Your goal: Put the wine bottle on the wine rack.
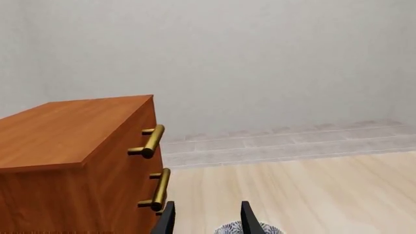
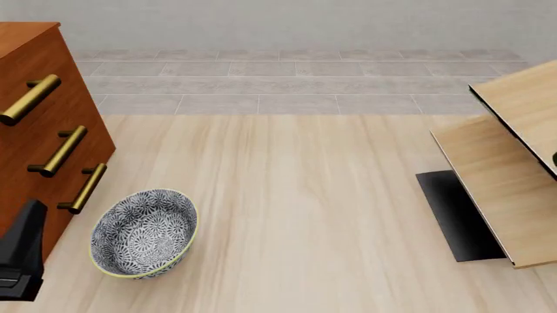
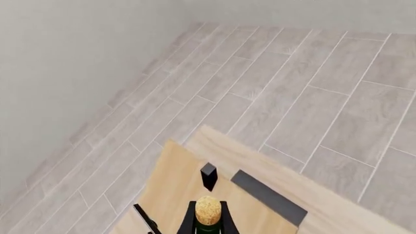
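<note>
Bottle: tan-gold cork-topped neck of the dark green glass wine bottle point(image 3: 209, 212) sits right between your right gripper point(image 3: 208, 225) fingers, jaws narrow and clamped on it.
Rack: light-wood slanted-panel wine rack point(image 2: 509, 176) with black base plate, far right of the table.
Left gripper point(image 1: 206, 219): jaws apart, holding nothing, left of the blue-patterned ceramic bowl point(image 2: 145, 232) beside your reddish-brown drawer cabinet point(image 2: 39, 137).

My way across the table's point(image 2: 304, 195) middle lies open; the drawer cabinet point(image 2: 39, 124) and patterned bowl point(image 2: 143, 233) crowd its left edge, the wine rack point(image 2: 509, 176) its right.
</note>
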